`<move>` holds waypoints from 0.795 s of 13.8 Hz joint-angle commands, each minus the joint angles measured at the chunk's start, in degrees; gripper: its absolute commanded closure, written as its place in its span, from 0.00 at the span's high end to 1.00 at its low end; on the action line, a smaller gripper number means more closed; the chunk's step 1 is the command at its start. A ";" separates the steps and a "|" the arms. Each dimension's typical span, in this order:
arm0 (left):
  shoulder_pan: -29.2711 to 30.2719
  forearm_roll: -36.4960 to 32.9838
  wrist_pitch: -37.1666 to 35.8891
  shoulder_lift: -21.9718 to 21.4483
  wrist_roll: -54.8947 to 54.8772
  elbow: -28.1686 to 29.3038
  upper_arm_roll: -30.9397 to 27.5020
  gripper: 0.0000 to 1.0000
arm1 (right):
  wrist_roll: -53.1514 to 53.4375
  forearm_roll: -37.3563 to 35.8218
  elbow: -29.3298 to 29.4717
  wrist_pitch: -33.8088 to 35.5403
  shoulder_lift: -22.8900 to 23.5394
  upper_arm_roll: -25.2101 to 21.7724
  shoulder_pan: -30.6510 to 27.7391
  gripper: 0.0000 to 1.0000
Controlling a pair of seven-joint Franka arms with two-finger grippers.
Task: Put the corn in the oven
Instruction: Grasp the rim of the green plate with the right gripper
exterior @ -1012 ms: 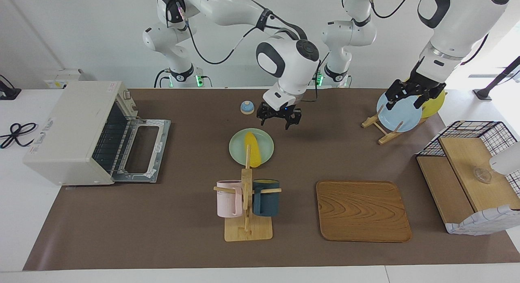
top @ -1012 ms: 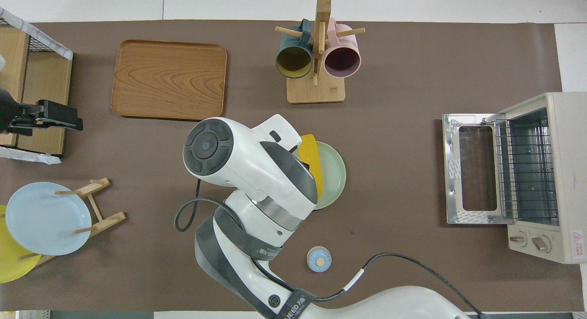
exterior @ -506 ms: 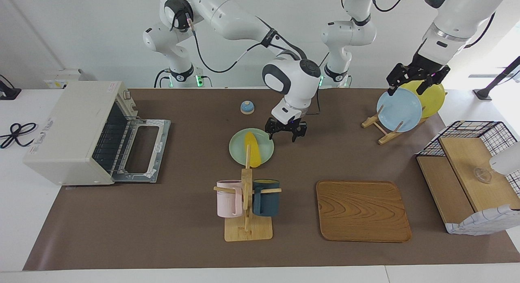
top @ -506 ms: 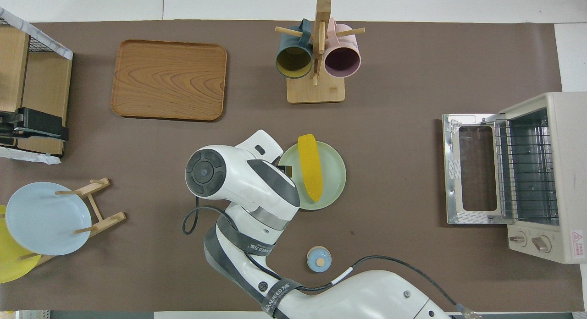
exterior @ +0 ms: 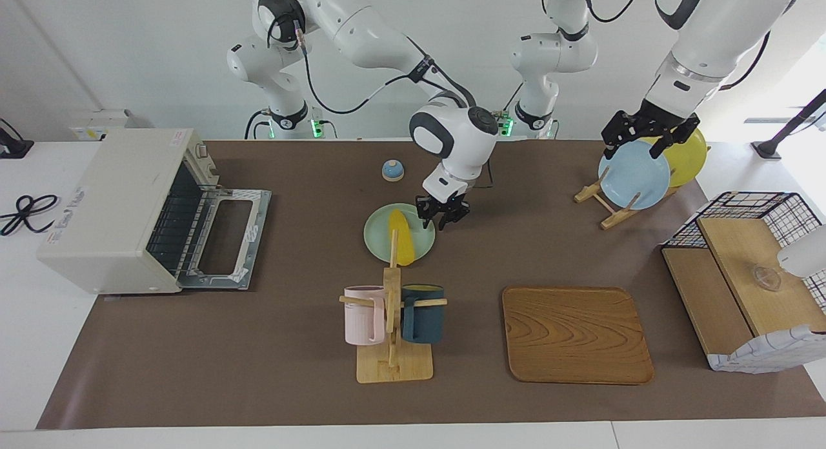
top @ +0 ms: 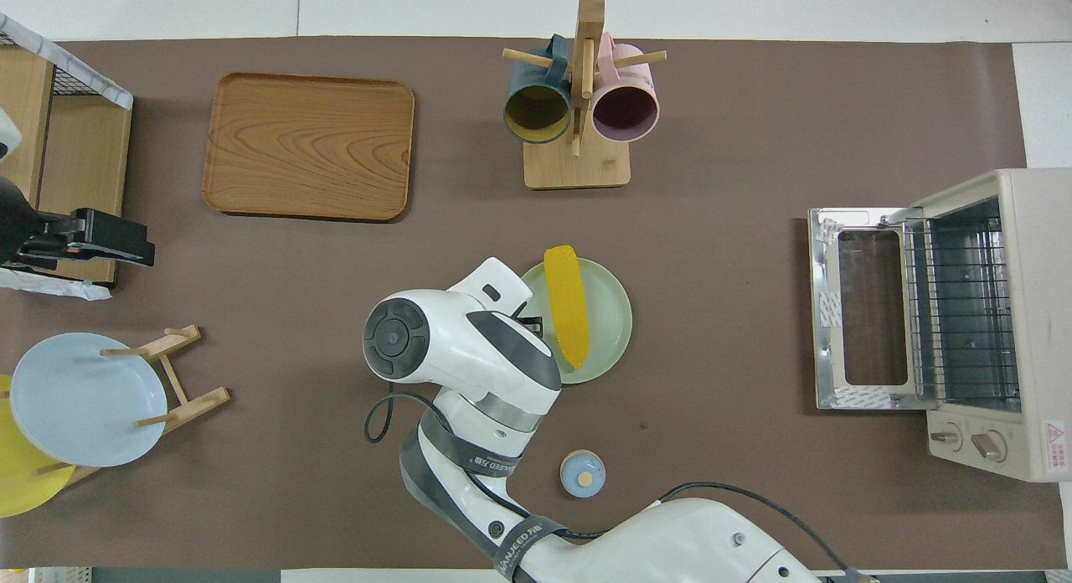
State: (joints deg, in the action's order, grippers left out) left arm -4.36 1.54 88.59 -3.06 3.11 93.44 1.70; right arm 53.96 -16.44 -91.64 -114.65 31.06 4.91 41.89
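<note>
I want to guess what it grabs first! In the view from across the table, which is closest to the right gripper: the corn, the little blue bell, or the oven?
From the right gripper:
1. corn, beside it on the green plate.
2. blue bell, nearer the robots.
3. oven, at the right arm's end, door open.

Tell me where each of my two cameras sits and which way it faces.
Facing view: high across the table, looking toward the robots; both arms show, right gripper low beside the corn, left gripper over the plate rack.
Overhead view: above the robots' end, looking steeply down; the right arm rises from the bottom and hides its gripper.
Shared: corn, its green plate, open oven, half a turn apart.
</note>
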 commanded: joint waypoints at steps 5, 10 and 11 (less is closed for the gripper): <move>0.58 -1.45 3.68 0.07 -0.73 1.57 0.76 1.00 | -0.17 -1.41 -6.62 -5.32 -3.02 0.19 -0.40 0.38; 0.67 -1.80 4.66 0.60 -0.29 0.61 1.02 1.00 | -0.17 -1.41 -6.62 -4.00 -3.28 0.19 -0.23 0.00; 0.67 -1.80 4.14 0.51 -0.38 0.69 1.02 1.00 | -0.17 -1.49 -6.62 -3.74 -3.37 0.19 -0.05 0.00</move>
State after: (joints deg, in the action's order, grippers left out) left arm -4.28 1.12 92.53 -2.50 3.09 94.23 2.00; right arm 53.87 -17.02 -96.15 -118.07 29.25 4.87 41.88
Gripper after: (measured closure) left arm 0.000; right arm 0.982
